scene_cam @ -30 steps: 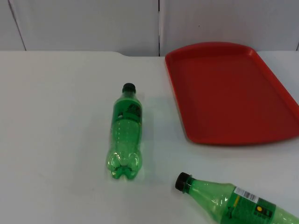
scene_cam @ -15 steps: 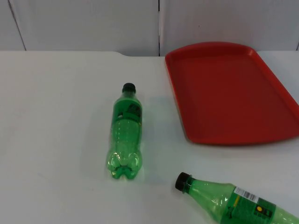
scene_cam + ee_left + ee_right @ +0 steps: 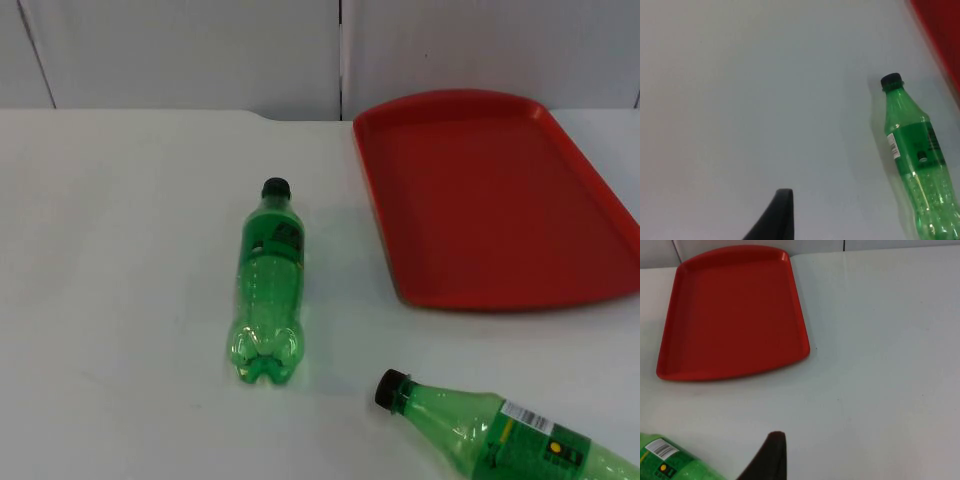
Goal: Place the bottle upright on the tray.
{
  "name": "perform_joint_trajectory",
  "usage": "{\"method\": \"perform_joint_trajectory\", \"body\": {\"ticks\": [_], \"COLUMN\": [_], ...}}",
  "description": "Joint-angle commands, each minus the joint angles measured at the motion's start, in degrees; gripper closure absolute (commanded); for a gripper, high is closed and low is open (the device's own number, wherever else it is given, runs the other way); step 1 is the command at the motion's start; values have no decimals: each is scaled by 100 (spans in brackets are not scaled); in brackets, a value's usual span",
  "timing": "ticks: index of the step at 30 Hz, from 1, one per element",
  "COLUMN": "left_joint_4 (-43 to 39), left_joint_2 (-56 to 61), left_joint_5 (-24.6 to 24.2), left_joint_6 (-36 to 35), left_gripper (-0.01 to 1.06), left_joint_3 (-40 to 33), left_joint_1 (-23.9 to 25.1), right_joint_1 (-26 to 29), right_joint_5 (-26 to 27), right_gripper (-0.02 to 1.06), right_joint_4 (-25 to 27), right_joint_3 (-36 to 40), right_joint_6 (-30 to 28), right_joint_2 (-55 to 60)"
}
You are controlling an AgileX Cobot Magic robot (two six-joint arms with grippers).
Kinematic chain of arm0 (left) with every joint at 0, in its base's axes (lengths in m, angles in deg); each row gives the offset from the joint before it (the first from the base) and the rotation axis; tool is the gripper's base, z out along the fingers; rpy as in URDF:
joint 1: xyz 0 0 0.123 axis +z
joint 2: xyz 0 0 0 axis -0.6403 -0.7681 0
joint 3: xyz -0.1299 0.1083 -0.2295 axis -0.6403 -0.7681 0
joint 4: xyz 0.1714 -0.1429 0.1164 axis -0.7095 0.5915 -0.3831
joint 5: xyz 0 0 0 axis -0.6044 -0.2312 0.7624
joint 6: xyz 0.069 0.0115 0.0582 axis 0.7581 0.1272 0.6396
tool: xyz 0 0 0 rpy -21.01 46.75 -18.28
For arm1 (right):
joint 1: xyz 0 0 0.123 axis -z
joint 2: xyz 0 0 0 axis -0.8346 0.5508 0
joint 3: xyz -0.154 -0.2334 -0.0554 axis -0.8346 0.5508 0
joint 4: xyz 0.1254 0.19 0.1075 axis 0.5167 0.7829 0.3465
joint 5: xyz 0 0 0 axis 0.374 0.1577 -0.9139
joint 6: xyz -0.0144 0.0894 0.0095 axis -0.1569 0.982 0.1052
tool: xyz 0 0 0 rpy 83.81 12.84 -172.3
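Top view has two green bottles (image 3: 267, 285) (image 3: 505, 432) lying flat beside the red tray (image 3: 495, 200); grasp one mid-body, though I cannot tell either arm's jaws' state.

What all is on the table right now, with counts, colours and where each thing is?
bottles: 2, green with black caps, both lying on their sides on the table; one mid-table left of the tray, the other at the near edge, nearer the right arm
tray: 1, red, far right of the table, nothing on it
table: 1, white
wall: 1, grey, behind the table
left gripper: black fingertip above bare table
right gripper: black fingertip near the second bottle
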Motion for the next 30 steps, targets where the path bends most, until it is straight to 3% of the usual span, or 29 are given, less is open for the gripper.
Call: {"method": "perform_joint_trajectory", "body": {"ticks": [1, 15, 21, 30], "left_joint_4": [259, 59, 150, 198], "left_joint_2": [-267, -1458, -2208, -2985], "left_joint_5": [-22, 91, 485, 665], "left_joint_6": [141, 184, 56, -202], "left_gripper": [0, 0, 0, 0], "left_joint_3": [166, 572, 755, 1141], "left_joint_1": [-43, -856, -1222, -1498], "right_joint_1": [29, 29, 29, 29], "right_joint_5": [33, 33, 33, 33], "right_gripper": [0, 0, 0, 0], "right_joint_4": [-30, -30, -30, -30], "right_joint_3": [6, 6, 6, 6], "right_joint_6": [-27, -27, -27, -27], "right_joint_2": [-19, -19, -19, -19]}}
